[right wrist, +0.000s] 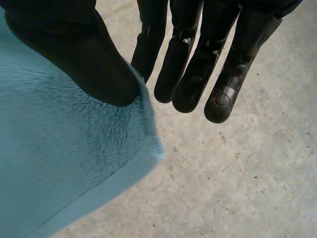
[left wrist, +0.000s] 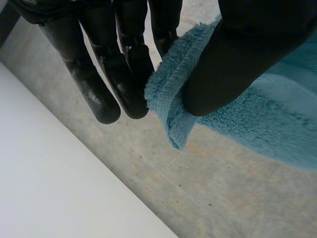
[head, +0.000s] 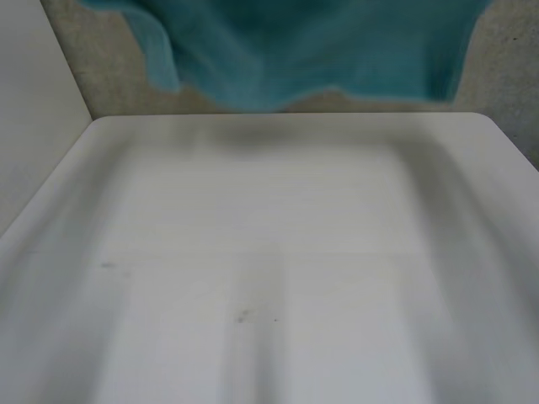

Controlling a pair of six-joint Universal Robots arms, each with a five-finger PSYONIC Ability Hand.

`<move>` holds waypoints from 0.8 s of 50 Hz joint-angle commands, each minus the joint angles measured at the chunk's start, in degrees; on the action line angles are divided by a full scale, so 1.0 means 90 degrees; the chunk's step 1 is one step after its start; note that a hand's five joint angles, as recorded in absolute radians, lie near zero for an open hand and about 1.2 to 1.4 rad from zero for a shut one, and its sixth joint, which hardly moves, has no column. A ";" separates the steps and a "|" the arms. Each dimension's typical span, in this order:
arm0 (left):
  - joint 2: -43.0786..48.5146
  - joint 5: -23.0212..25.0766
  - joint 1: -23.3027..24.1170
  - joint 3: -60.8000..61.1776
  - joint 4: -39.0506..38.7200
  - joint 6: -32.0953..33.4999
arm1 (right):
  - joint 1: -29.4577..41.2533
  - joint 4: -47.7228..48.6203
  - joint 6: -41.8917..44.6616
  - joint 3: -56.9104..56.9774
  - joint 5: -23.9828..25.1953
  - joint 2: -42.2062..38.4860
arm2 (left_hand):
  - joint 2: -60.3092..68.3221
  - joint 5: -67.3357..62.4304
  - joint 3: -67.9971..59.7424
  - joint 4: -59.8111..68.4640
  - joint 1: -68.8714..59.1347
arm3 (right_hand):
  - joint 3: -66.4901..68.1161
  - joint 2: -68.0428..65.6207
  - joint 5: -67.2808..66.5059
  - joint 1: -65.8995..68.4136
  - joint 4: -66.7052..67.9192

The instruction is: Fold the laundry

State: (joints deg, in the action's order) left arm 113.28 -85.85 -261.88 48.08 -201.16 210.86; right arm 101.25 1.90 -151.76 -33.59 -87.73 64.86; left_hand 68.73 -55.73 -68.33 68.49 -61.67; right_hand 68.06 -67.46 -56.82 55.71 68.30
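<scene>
A teal towel (head: 312,50) hangs in the air above the white table (head: 269,252), spread wide, its lower edge sagging just above the table's far rim. My left hand (left wrist: 124,64) pinches one corner of the towel (left wrist: 257,124) between thumb and straight fingers, in front of the concrete wall. My right hand (right wrist: 193,59) pinches the other corner of the towel (right wrist: 64,163) the same way, thumb pressed on the plush cloth.
A speckled grey concrete wall stands past the table's far edge. A pale wall or panel (head: 34,109) runs along the left side of the table.
</scene>
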 commanded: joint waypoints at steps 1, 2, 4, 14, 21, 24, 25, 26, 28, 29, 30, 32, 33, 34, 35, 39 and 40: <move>-0.0116 0.0270 -0.0169 0.1745 0.0340 -0.0352 | -0.0058 0.0229 0.0036 -0.2613 0.0508 0.0830 | 0.1253 -0.1586 -0.1297 0.1279 -0.2037 | 0.1327 -0.1394 -0.1464 0.2699 0.1300; -0.0125 0.0319 -0.0199 0.1950 0.0330 -0.0352 | -0.0068 0.0219 0.0026 -0.3002 0.0606 0.0830 | 0.1253 -0.1586 -0.1297 0.1279 -0.2037 | 0.1327 -0.1394 -0.1464 0.2699 0.1300; -0.0155 0.0523 -0.0277 0.2496 0.0301 -0.0372 | -0.0068 0.0209 0.0006 -0.3387 0.0695 0.0821 | 0.1253 -0.1586 -0.1297 0.1279 -0.2037 | 0.1327 -0.1394 -0.1464 0.2699 0.1300; 0.0303 0.1120 -0.0287 0.4839 -0.0829 -0.0245 | -0.0039 0.0229 0.0065 -0.5417 0.0910 -0.0105 | 0.1253 -0.1586 -0.1297 0.1279 -0.2037 | 0.1327 -0.1394 -0.1464 0.2699 0.1300; 0.0499 0.1120 -0.0277 0.5692 -0.1370 0.0067 | -0.0097 0.0190 0.0094 -0.5994 0.0929 -0.0556 | 0.1253 -0.1586 -0.1297 0.1279 -0.2037 | 0.1327 -0.1394 -0.1464 0.2699 0.1300; 0.0470 0.1120 -0.0306 0.5829 -0.1282 0.0097 | -0.0127 0.0151 0.0114 -0.6141 0.0939 -0.0420 | 0.1253 -0.1586 -0.1297 0.1279 -0.2037 | 0.1327 -0.1394 -0.1464 0.2699 0.1300; 0.0460 0.1120 -0.0316 0.5858 -0.1253 0.0097 | -0.0127 0.0151 0.0114 -0.6141 0.0939 -0.0420 | 0.1253 -0.1586 -0.1297 0.1279 -0.2037 | 0.1327 -0.1394 -0.1464 0.2699 0.1300; 0.0460 0.1120 -0.0316 0.5859 -0.1252 0.0097 | -0.0127 0.0151 0.0114 -0.6180 0.0949 -0.0352 | 0.1253 -0.1586 -0.1297 0.1279 -0.2037 | 0.1327 -0.1394 -0.1464 0.2699 0.1300; 0.0431 0.1120 -0.0375 0.5917 -0.1097 0.0107 | -0.0166 0.0180 0.0065 -0.6355 0.1026 -0.0059 | 0.1253 -0.1586 -0.1297 0.1279 -0.2037 | 0.1327 -0.1394 -0.1464 0.2699 0.1300; 0.0431 0.1120 -0.0375 0.5917 -0.1096 0.0107 | -0.0195 0.0180 0.0055 -0.6394 0.1066 -0.0020 | 0.1253 -0.1586 -0.1297 0.1279 -0.2037 | 0.1327 -0.1394 -0.1464 0.2699 0.1300; 0.0421 0.1120 -0.0394 0.5917 -0.1038 0.0107 | -0.0243 0.0190 0.0055 -0.6434 0.1114 0.0010 | 0.1181 -0.1515 -0.1225 0.1207 -0.1965 | 0.1327 -0.1394 -0.1464 0.2699 0.1300; 0.0402 0.1120 -0.0472 0.5937 -0.0755 0.0107 | -0.0351 0.0200 0.0046 -0.6502 0.1251 0.0068 | -0.0965 0.0631 0.0920 -0.0939 0.0180 | 0.1327 -0.1394 -0.1464 0.2699 0.1300; 0.0402 0.1120 -0.0482 0.5937 -0.0667 0.0116 | -0.0467 0.0200 0.0026 -0.6531 0.1396 0.0069 | -0.1265 0.0932 0.1221 -0.1239 0.0481 | 0.1327 -0.1394 -0.1464 0.2699 0.1300; 0.0402 0.1120 -0.0482 0.5937 -0.0589 0.0117 | -0.0527 0.0180 0.0007 -0.6541 0.1485 0.0069 | -0.1509 0.1175 0.1464 -0.1483 0.0724 | 0.1327 -0.1394 -0.1464 0.2699 0.1300; 0.0402 0.1111 -0.0482 0.5927 -0.0424 0.0126 | -0.0575 0.0161 0.0006 -0.6541 0.1553 0.0069 | -0.1918 0.1585 0.1874 -0.1892 0.1134 | 0.1327 -0.1394 -0.1464 0.2699 0.1300; 0.0373 0.1081 -0.0492 0.5927 -0.0082 0.0117 | -0.0888 0.0112 -0.0052 -0.6541 0.1837 0.0049 | -0.2818 0.2485 0.2774 -0.2792 0.2034 | 0.1327 -0.1394 -0.1464 0.2699 0.1300; 0.0363 0.1081 -0.0492 0.5927 -0.0032 0.0107 | -0.0946 0.0102 -0.0062 -0.6541 0.1857 0.0039 | -0.2819 0.2486 0.2775 -0.2793 0.2035 | 0.1327 -0.1394 -0.1464 0.2699 0.1300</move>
State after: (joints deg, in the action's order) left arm 116.89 -75.88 -266.17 101.56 -205.76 211.96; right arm 96.19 3.38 -151.67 -92.39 -74.04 65.47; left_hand 42.49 -32.51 -42.74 42.57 -42.40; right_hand 68.09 -67.46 -56.93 55.72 68.31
